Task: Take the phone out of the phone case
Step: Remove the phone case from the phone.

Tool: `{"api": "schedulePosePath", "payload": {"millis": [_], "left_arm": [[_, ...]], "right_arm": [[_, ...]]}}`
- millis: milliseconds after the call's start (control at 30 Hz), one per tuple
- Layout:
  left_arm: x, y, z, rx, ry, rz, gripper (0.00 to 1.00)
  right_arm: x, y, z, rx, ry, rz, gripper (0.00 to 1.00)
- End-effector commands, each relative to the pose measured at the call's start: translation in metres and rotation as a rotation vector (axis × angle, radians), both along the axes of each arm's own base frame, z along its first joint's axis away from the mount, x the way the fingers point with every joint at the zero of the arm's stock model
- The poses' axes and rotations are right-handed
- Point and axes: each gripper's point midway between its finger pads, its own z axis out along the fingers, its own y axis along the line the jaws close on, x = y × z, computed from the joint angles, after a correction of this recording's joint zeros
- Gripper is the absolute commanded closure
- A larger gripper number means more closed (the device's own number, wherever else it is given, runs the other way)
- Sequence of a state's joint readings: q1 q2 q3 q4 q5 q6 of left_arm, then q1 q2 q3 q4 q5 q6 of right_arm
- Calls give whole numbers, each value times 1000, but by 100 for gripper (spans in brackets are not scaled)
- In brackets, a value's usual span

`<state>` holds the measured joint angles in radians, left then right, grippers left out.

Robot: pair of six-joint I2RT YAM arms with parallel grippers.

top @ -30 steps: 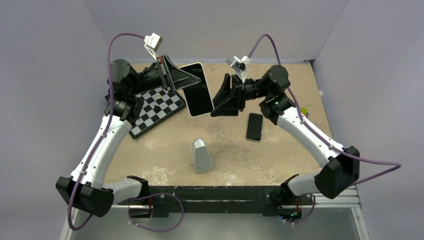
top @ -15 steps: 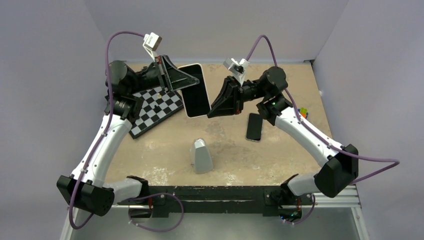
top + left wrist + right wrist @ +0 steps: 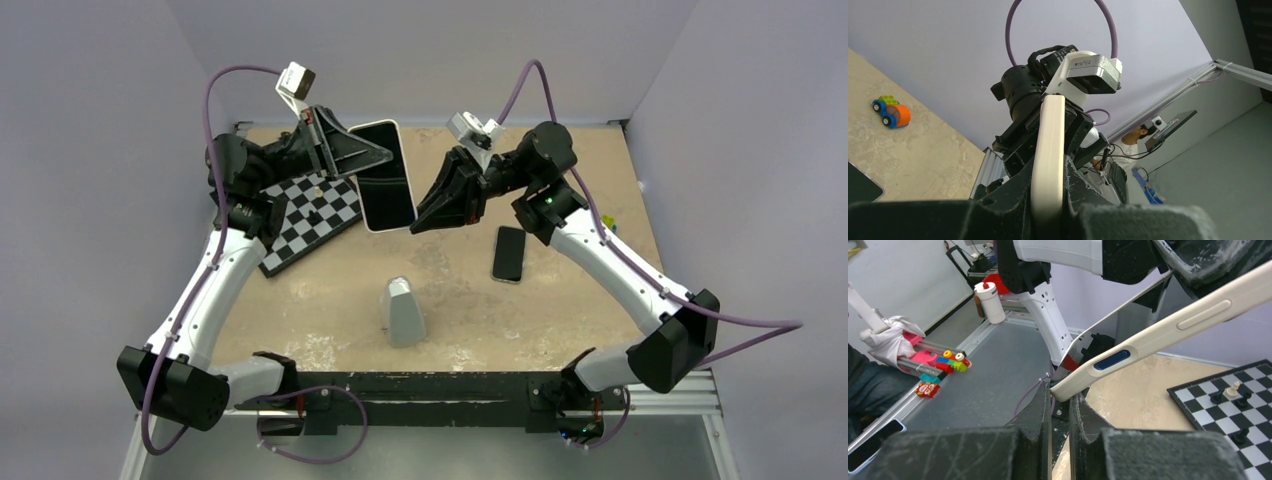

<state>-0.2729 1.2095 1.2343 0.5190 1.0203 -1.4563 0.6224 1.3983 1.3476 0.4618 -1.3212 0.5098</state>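
Both arms have shifted a bit since a second ago. The left arm has barely moved the phone. The right gripper has angled round, but its tip still sits at the phone's near right corner.

The phone is up in the air over the far middle of the table, between the two grippers. Its glossy black screen is tilted up toward the top camera. It's still inside the phone case, and you can see the pale whitish rim all the way round.

The left gripper is clamped on the case from the left side. In the left wrist view the pale edge stands upright, squeezed between the two black fingers.

The right wrist view shows that gripper's fingers nearly together, with just a thin slit between them. The corner of the case comes down right at the fingertips. I honestly can't tell if it's pinching the rim or just touching it. The same view shows the case edge running diagonally up to the right, with a small dark blue button and a longer pale one.

Other stuff on the table:
- another black phone lies flat on the right
- a grey tapered block stands near the middle
- a chessboard with a few pieces is on the left
- a little toy car shows up in the left wrist view
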Motion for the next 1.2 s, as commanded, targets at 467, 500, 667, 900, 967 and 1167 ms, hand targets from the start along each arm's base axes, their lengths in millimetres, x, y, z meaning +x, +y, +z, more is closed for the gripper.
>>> {"api": "schedulePosePath", "payload": {"millis": [467,500,667,900,967,1167], "left_arm": [[-9,-9,9,-51,79,-45,100],[-9,-8,10,-56,69,-34,100],[-2,-3,20,-82,-17,66,100],[32,25,-2,117,-117,472,100],[35,35,-7,100,-124,550,100],[37,31,-1,2,-110,517,100]], "right_arm": [[90,21,59,163,-161,-532,100],[94,20,56,155,-144,-559,100],[93,21,29,34,-18,-545,95],[97,5,3,-84,162,-674,22],[93,5,1,-89,194,-655,20],[87,-4,11,8,266,-667,2]]}}
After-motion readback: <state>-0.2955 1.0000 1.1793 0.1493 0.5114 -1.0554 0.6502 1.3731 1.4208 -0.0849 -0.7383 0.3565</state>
